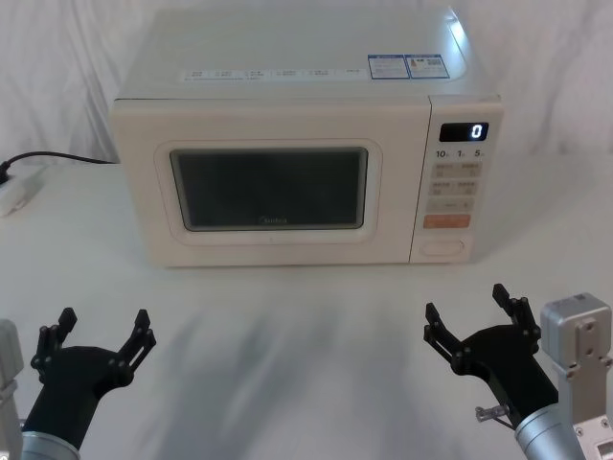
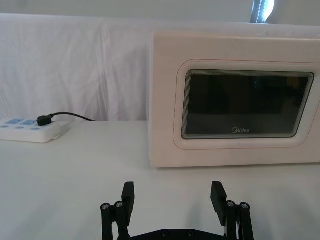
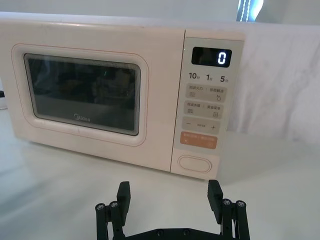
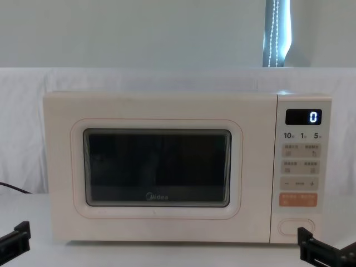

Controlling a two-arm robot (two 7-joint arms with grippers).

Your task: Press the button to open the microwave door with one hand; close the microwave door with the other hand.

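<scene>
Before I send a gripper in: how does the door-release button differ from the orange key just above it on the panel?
The button is cream, pill-shaped, plain and lowest on the panel; the orange key is rectangular, carries faint lettering and sits directly above it. The button blends with the panel, marked by a thin outline, while the orange key stands out by colour. Both are wider than the small keys higher up.

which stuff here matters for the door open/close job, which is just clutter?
Job:
button, bottom of the keypad
microwave door, shut
right gripper, open, on the button's side
left gripper, open, before the door

Clutter:
power strip with black plug, left of the microwave
orange key
display reading 0
</scene>
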